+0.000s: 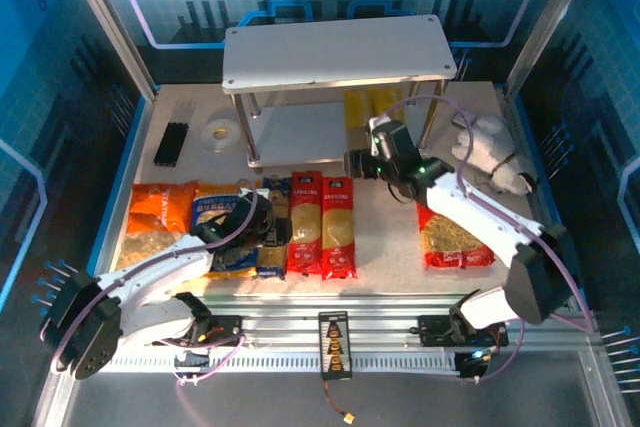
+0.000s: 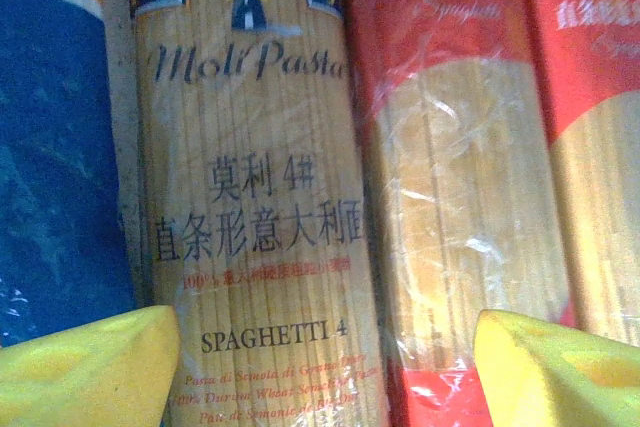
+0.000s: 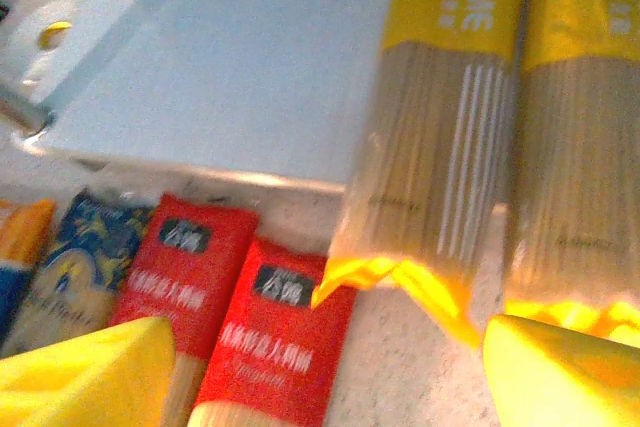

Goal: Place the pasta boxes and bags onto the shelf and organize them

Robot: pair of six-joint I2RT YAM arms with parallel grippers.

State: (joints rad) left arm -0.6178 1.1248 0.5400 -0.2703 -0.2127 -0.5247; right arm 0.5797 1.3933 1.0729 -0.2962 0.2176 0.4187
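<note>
1. Yellow spaghetti packs (image 3: 450, 147), two of them, lie side by side on the lower board of the shelf (image 1: 335, 55), toward its right end. Their near ends hang over the board's front edge.
2. My right jaws stand spread just in front of those ends, pads (image 3: 80, 372) wide apart with nothing between them. I judge the yellow pair delivered.
3. My left jaws are spread as well, pads (image 2: 90, 367) hanging over the blue-and-tan pack (image 2: 250, 197). It lies flat on the worktop (image 1: 385, 247) between the blue bag (image 1: 220, 232) and the first red pack (image 1: 305, 222). I cannot tell whether the pads touch anything.
4. The step in hand, as I read it, is the pickup of that blue-and-tan pack.
5. My spread is wide, and one pad sits over the red neighbour, which lies right against my target. The next move calls for centring so that I close on one pack alone. It is long, so I should grip near its middle to keep the ends from sagging on the way to the shelf.
6. Not yet shelved are the second red pack (image 1: 338, 225), the orange bag (image 1: 160, 222) and the red bag (image 1: 455, 237). The red bag lies well apart on the right, nearest my right arm. The wide bags would probably suit the upper board.
</note>
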